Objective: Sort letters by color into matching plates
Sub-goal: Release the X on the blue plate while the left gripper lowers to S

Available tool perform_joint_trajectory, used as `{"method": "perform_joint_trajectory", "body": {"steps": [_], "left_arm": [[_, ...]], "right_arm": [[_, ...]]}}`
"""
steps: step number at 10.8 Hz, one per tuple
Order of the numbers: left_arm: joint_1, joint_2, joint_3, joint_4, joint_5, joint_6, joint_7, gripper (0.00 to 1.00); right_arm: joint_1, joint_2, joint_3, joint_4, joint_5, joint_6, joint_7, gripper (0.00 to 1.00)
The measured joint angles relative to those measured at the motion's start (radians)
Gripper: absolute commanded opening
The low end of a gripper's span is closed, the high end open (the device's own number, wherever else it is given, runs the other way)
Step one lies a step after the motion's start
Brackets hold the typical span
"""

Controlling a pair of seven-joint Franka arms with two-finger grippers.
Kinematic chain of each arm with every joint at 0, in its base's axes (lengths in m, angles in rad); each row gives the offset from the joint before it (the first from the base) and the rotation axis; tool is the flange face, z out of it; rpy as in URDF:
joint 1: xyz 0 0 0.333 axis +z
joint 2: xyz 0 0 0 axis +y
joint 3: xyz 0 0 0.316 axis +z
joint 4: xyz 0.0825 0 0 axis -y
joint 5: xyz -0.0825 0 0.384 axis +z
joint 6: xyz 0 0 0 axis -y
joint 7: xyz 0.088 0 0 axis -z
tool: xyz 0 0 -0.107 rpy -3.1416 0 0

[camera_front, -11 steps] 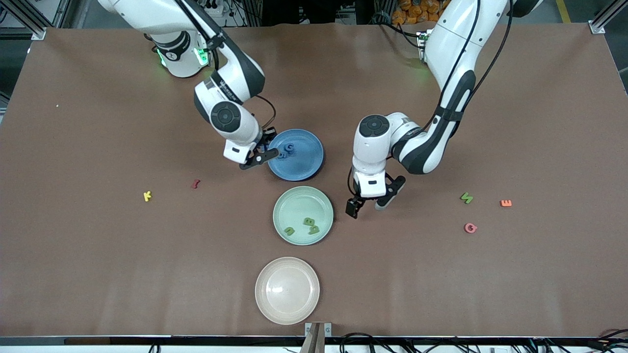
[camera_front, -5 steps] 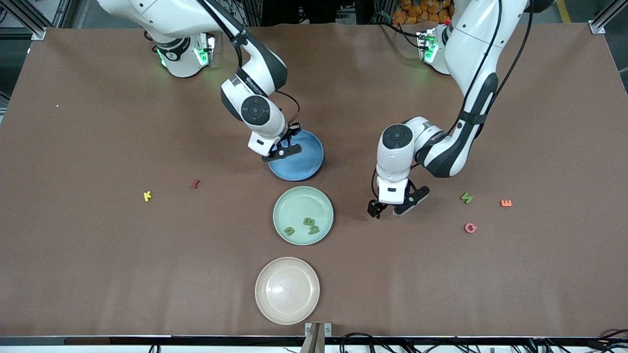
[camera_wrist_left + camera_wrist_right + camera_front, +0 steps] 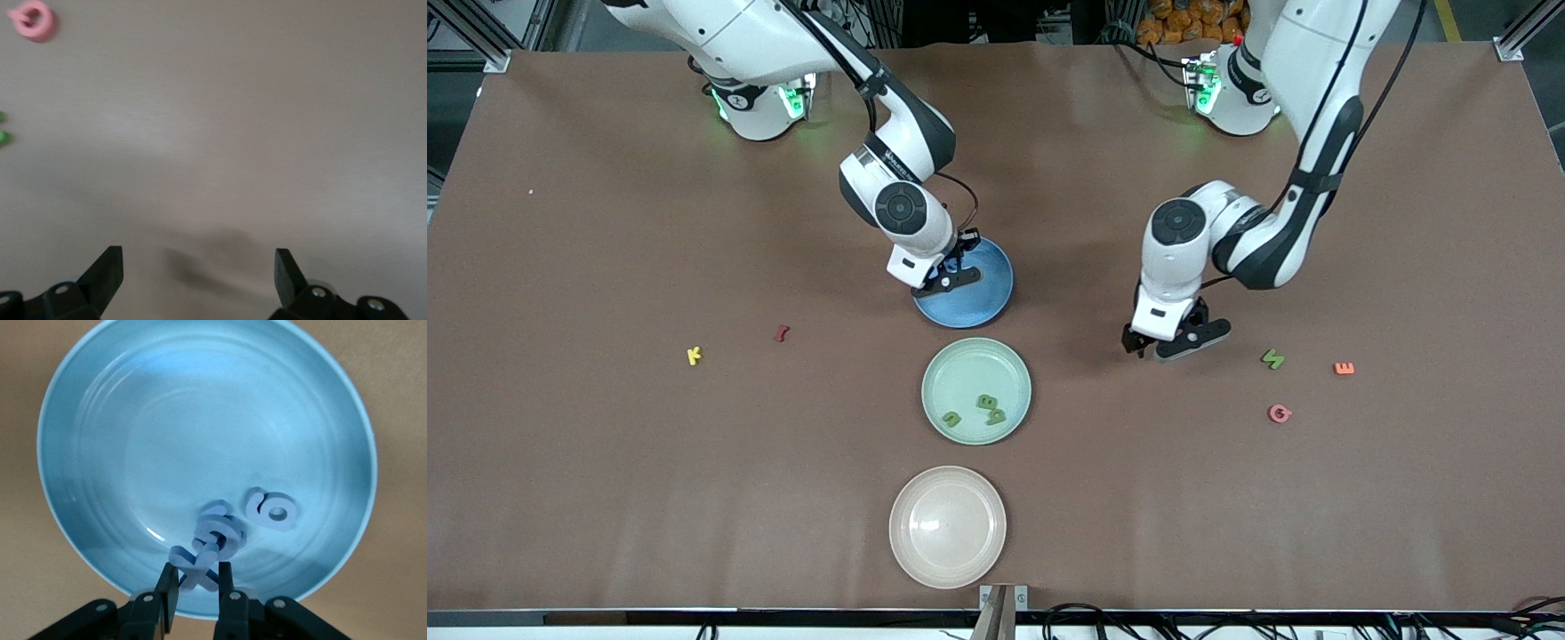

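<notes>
Now our right gripper, clamped on a blue X, is over the blue plate holding blue letters; the green plate holds three green letters; the beige plate sits nearest; our left gripper, fingers apart, is over the table.

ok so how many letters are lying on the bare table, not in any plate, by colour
yellow letter: 1
red letter: 1
green letter: 1
orange letter: 1
pink letter: 1
total: 5
</notes>
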Motion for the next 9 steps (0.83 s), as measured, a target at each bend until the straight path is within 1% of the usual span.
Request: {"method": "perform_joint_trajectory", "body": {"steps": [2,3,4,5,6,7,8,9], "left_arm": [[0.057,-0.08,-0.001,-0.087,0.0,0.0,0.116,1.0],[0.085,-0.106,-0.002,-0.115,0.0,-0.001,0.172,1.0],[0.116,-0.123,-0.003,-0.137,0.0,-0.001,0.233,1.0],[0.15,-0.133,-0.007,-0.15,0.0,-0.001,0.293,1.0],[0.189,-0.138,-0.016,-0.157,0.0,-0.001,0.354,1.0],[0.24,-0.138,-0.039,-0.16,0.0,-0.001,0.415,1.0],[0.308,-0.138,-0.078,-0.162,0.0,-0.001,0.47,1.0],[0.392,-0.138,-0.132,-0.165,-0.009,-0.001,0.527,1.0]], "right_arm": [[0.0,0.001,0.0,0.001,-0.035,0.0,0.0,0.0],[0.0,0.001,-0.001,0.002,-0.044,0.001,0.0,0.0],[0.0,0.002,-0.001,0.002,-0.046,0.001,0.0,0.07],[0.0,0.005,-0.001,0.003,-0.046,0.001,0.0,0.26],[0.0,0.01,-0.001,0.005,-0.047,0.001,0.0,0.4],[0.0,0.016,-0.001,0.009,-0.047,0.001,0.0,0.46],[0.0,0.02,-0.002,0.012,-0.047,0.003,0.0,0.49],[-0.001,0.023,-0.003,0.014,-0.047,0.004,0.0,0.49]]}}
